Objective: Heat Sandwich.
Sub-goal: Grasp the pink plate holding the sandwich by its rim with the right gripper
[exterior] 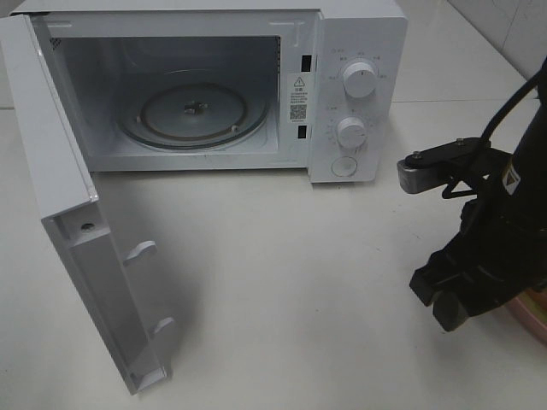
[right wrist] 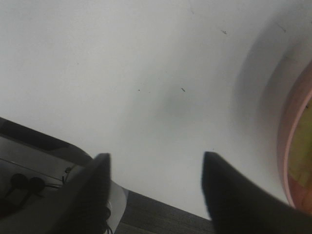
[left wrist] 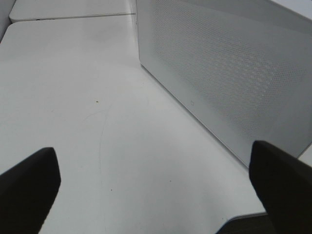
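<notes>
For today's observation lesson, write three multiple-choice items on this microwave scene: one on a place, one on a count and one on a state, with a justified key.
1. Where is the pink plate?
A) inside the microwave
B) on the table, far right
C) on top of the microwave

2. How many turning knobs does the microwave have?
A) one
B) two
C) four

3. How is the microwave door?
A) shut
B) open wide
C) taken off

Key:
1 B, its rim shows at the right edge of the high view.
2 B, one knob sits above the other.
3 B, the door stands out from the front and the bare turntable is in plain sight.
</notes>
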`<state>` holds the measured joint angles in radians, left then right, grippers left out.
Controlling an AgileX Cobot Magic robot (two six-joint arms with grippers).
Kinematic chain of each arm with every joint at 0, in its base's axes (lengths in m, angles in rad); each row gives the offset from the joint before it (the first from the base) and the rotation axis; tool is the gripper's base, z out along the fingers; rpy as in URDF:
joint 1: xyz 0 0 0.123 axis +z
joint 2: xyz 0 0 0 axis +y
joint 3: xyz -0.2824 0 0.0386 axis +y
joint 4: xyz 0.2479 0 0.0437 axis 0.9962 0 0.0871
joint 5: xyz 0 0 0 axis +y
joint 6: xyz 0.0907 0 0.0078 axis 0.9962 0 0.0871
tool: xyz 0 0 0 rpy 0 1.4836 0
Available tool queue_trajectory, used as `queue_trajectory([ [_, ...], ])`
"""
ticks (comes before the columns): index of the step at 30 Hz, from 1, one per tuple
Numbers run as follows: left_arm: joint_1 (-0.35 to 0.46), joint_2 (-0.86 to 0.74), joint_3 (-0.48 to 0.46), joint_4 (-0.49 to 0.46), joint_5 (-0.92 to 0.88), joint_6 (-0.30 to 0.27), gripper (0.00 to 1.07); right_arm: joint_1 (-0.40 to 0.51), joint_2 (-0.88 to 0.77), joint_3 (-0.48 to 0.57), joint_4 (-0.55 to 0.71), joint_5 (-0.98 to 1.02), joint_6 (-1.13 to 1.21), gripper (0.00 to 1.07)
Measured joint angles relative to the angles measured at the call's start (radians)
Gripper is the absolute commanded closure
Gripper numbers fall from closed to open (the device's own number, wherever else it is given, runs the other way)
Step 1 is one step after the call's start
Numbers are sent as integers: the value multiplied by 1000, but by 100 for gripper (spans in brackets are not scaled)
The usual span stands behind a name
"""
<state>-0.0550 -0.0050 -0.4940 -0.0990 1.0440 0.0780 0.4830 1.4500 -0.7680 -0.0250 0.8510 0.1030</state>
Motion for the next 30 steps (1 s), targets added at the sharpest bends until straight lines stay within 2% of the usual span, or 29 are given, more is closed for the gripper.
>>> queue_trajectory([
  [2,0,0,0,0,0,0,9,0,0,0,-20,0,-4,4],
  [17,0,0,0,0,0,0,9,-1,0,0,-72,42,-86,12],
  [30,0,0,0,0,0,0,9,-148,0,0,-84,53,-156,16],
])
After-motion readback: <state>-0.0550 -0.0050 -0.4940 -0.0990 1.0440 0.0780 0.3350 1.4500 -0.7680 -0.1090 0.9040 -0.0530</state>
